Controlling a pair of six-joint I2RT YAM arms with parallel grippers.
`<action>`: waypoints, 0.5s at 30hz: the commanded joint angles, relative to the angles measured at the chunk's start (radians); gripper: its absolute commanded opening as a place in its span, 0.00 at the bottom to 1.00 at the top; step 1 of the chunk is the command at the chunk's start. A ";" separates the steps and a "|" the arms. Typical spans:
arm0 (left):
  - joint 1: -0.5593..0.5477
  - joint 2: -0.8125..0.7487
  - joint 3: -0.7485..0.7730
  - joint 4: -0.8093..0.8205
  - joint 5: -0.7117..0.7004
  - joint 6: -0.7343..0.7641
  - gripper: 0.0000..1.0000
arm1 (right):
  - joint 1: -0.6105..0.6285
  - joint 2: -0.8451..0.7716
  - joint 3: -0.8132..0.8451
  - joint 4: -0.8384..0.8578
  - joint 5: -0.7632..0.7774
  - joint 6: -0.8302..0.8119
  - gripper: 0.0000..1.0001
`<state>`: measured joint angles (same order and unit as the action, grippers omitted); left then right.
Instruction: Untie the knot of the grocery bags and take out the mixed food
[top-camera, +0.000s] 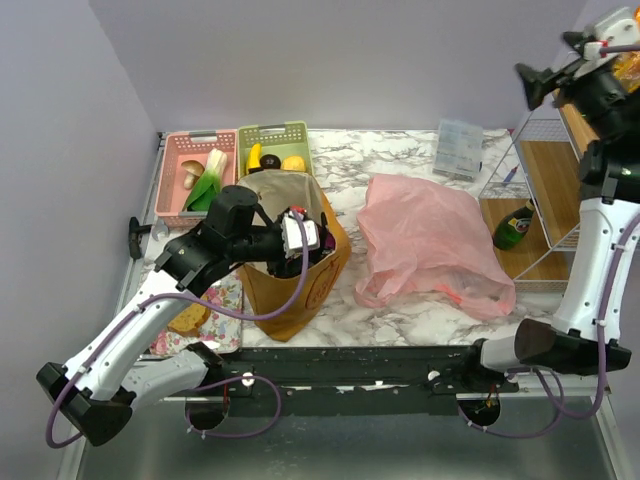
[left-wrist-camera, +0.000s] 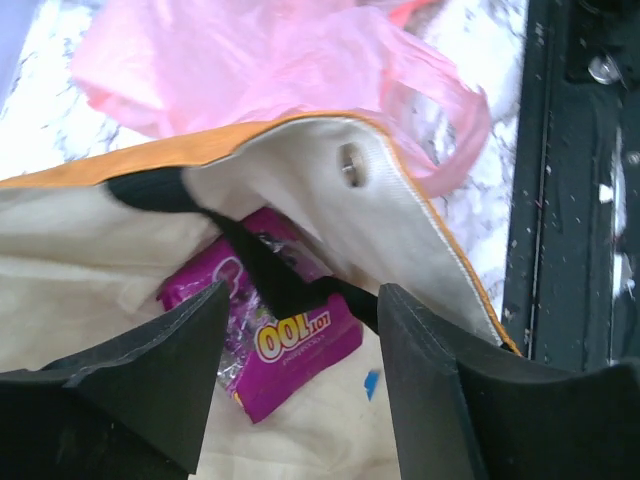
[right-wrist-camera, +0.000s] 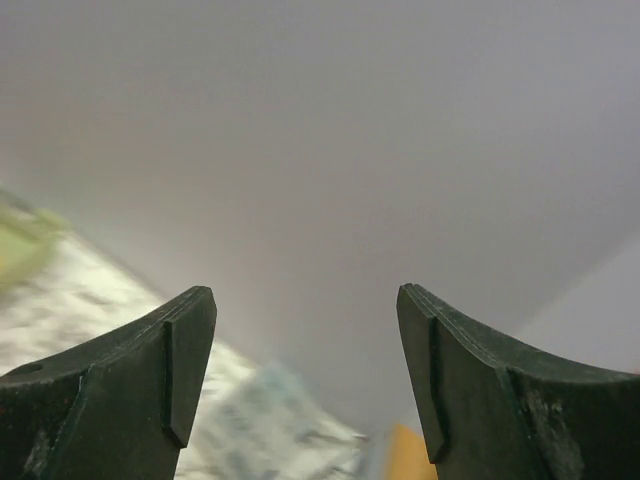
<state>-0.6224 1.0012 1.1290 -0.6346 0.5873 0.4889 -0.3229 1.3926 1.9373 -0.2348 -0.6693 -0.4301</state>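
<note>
The left gripper (left-wrist-camera: 305, 300) hangs in the mouth of the yellow tote (top-camera: 310, 285), jaws parted and grasping nothing. The purple packet (left-wrist-camera: 290, 345) lies deep in the tote just beyond its fingertips (a black strap (left-wrist-camera: 270, 270) crosses it). Right of the tote, the pink bag (top-camera: 425, 245) slumps on the bench (top-camera: 400, 325). High up, further to the tote's right, the right gripper (right-wrist-camera: 305, 300) is spread wide and empty.

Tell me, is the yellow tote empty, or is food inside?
Not empty. The left wrist view looks into the yellow tote and shows a purple packet lying inside.
</note>
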 joint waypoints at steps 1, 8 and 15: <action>-0.084 -0.019 -0.037 -0.135 0.047 0.151 0.58 | 0.198 0.056 -0.044 -0.280 -0.130 0.190 0.80; -0.226 -0.027 -0.124 -0.116 -0.033 0.146 0.66 | 0.609 0.186 0.020 -0.442 0.026 0.279 0.85; -0.283 -0.011 -0.133 -0.095 -0.105 0.153 0.80 | 0.892 0.384 0.232 -0.528 0.080 0.335 0.87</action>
<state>-0.8803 0.9833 0.9989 -0.7128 0.5285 0.6235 0.4507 1.7260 2.0495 -0.6872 -0.6407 -0.1562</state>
